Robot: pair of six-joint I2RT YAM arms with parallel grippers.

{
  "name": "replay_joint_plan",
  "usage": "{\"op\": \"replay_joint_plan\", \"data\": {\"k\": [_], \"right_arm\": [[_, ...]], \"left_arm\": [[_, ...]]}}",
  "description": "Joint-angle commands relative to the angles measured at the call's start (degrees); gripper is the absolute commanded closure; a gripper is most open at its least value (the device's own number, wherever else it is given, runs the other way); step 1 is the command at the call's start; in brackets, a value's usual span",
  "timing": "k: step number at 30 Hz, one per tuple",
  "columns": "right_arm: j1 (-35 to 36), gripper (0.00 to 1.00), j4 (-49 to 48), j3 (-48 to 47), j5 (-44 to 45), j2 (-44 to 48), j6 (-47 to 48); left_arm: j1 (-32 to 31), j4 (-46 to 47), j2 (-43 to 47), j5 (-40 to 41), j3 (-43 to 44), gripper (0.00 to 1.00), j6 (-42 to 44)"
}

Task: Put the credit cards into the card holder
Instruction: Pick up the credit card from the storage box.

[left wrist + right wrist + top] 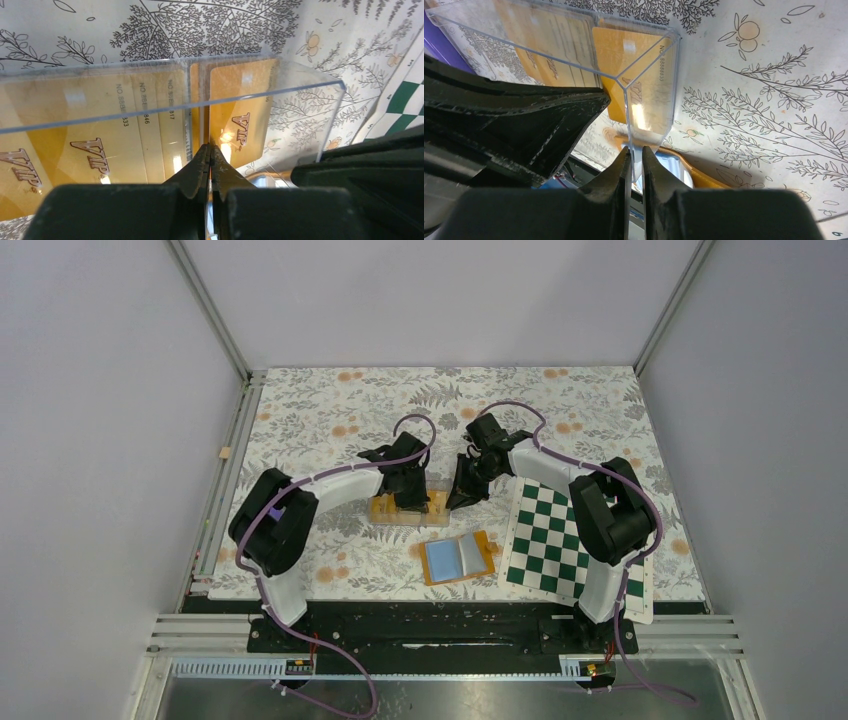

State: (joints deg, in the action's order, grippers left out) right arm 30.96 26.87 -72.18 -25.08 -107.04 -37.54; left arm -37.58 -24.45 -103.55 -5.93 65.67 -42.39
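A clear plastic box (432, 506) sits mid-table with several orange-yellow "VIP" credit cards (100, 145) in it. My left gripper (210, 148) reaches into the box from above and is shut on the edge of one card (202, 125), which stands edge-on between the fingers. Another card (240, 100) lies just right of it. My right gripper (634, 151) is shut on the box's clear end wall (636, 130) at its right corner. The card holder (457, 558), an orange wallet, lies open just in front with its light-blue pockets up, and it also shows in the right wrist view (704, 176).
A green-and-white chequered board (555, 535) lies at the right, close to the wallet. The floral tablecloth (330, 420) covers the table. The left arm's gripper (514, 120) fills the left of the right wrist view. Grey walls enclose the table.
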Motion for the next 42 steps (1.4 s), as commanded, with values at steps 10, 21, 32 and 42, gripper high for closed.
{"op": "replay_joint_plan", "data": {"k": [10,21,32,42], "right_arm": [[0.51,0.90,-0.79,0.55,-2.87,-1.59,0.33],[0.55,0.90,-0.72,0.64,-2.93,-1.59,0.59],[0.50,0.89,-0.72,0.55,-2.97,-1.42,0.82],[0.49,0.51,-0.70,0.97,-1.57,5.24,3.29]], "left_arm": [[-0.85,2.72,5.31,-0.73,2.31,1.00,0.18],[-0.87,7.13,5.24,-5.10,0.44,0.94,-0.60],[-0.87,5.32,2.51,-5.01,0.50,0.90,-0.32],[-0.87,3.68,2.56,-4.37,1.42,1.00,0.54]]}}
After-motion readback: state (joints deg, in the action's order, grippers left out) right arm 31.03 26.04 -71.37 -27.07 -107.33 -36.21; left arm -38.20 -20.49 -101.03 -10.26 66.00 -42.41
